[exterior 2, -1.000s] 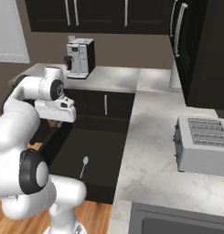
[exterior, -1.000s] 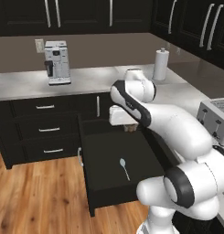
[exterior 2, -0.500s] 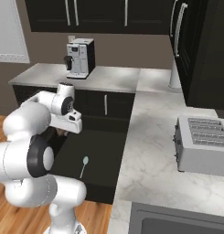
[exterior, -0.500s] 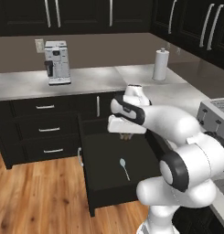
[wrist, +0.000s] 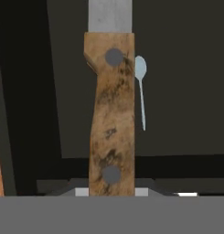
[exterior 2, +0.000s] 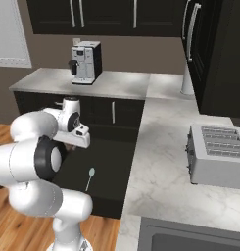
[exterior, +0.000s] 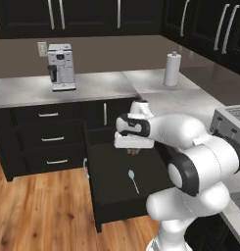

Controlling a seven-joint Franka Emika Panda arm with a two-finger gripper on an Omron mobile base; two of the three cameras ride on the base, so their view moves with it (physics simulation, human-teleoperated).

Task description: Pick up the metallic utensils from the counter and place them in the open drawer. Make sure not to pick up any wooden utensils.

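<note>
While the jaws grip the knife (wrist: 111, 114) by its mottled, riveted wooden handle, a slim pale blue spoon (wrist: 141, 89) lies on the matte-black drawer (exterior: 111, 181) floor.

A knife (wrist: 111, 119) runs up the middle of the frame, its brown wooden handle with two grey rivets near the camera and the silver blade leaving at the top. Behind it lies the black floor of the drawer (wrist: 186, 82), where a slim pale blue spoon (wrist: 141, 89) rests just right of the handle.

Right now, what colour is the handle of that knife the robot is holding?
Mottled light brown with grey rivets; the knife shows best in the hand view.
</note>
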